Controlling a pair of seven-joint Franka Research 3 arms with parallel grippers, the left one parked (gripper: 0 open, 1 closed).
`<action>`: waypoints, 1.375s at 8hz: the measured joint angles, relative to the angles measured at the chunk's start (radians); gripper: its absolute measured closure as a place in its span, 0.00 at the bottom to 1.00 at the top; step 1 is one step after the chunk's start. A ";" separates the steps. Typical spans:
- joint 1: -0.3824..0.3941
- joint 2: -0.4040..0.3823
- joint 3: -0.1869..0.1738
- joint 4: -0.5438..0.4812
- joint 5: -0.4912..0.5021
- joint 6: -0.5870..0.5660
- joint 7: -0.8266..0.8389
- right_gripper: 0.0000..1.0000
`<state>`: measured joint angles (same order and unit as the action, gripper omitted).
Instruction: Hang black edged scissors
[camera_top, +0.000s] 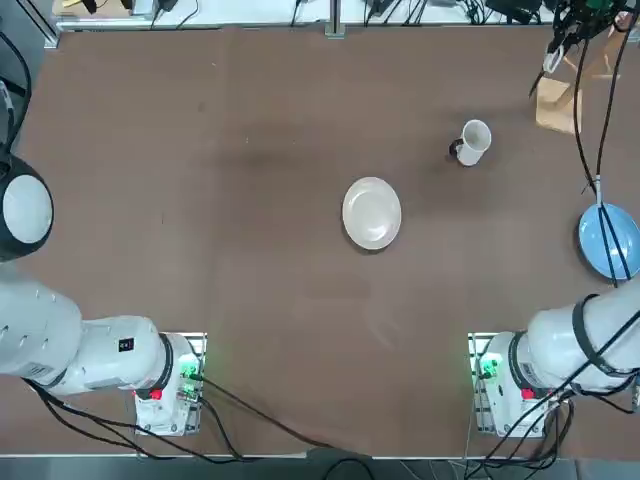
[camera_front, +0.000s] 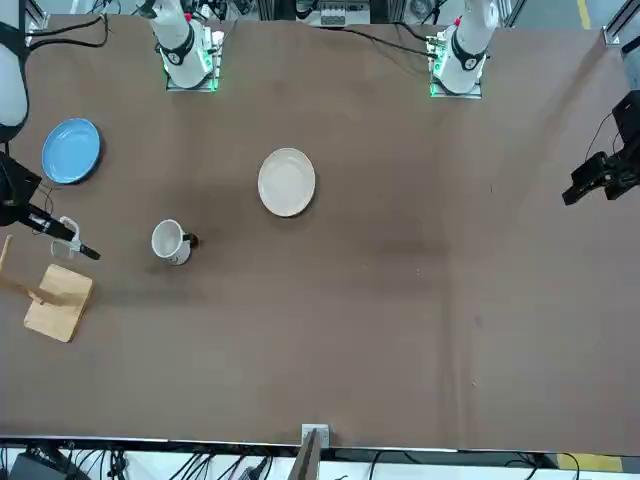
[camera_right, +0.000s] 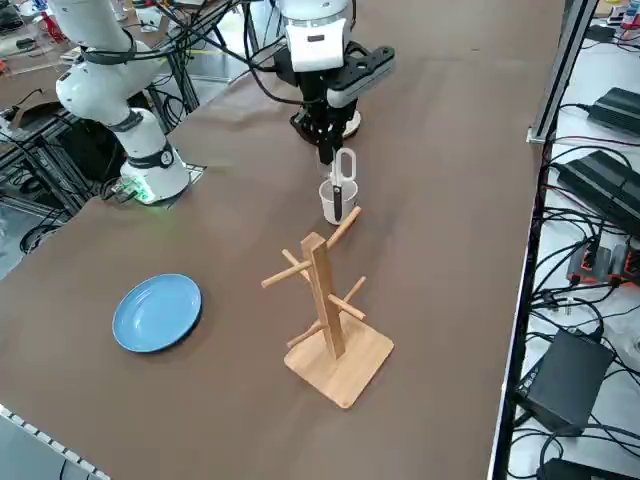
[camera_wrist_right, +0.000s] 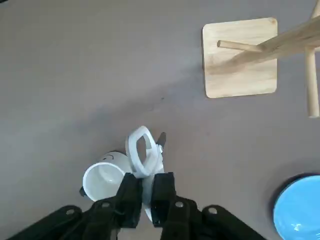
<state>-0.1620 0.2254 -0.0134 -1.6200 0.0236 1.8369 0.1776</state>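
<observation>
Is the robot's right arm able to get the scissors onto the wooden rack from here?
Probably yes. The right gripper is shut on the scissors in the air above the mug, and the wooden rack stands apart with nothing between them.

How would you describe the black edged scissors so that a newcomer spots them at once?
Find the wooden peg rack at the table's edge; just beyond it the right gripper holds the black edged scissors in the air above the white mug. Their pale loop handles mark them out.
</observation>
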 joint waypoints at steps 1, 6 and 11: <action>-0.003 0.001 0.001 0.001 0.000 0.000 -0.010 0.86; -0.073 0.056 0.000 0.128 0.043 0.004 -0.012 0.86; -0.157 0.167 0.000 0.276 0.202 0.004 -0.018 0.86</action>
<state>-0.3193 0.3926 -0.0132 -1.3444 0.2252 1.8407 0.1599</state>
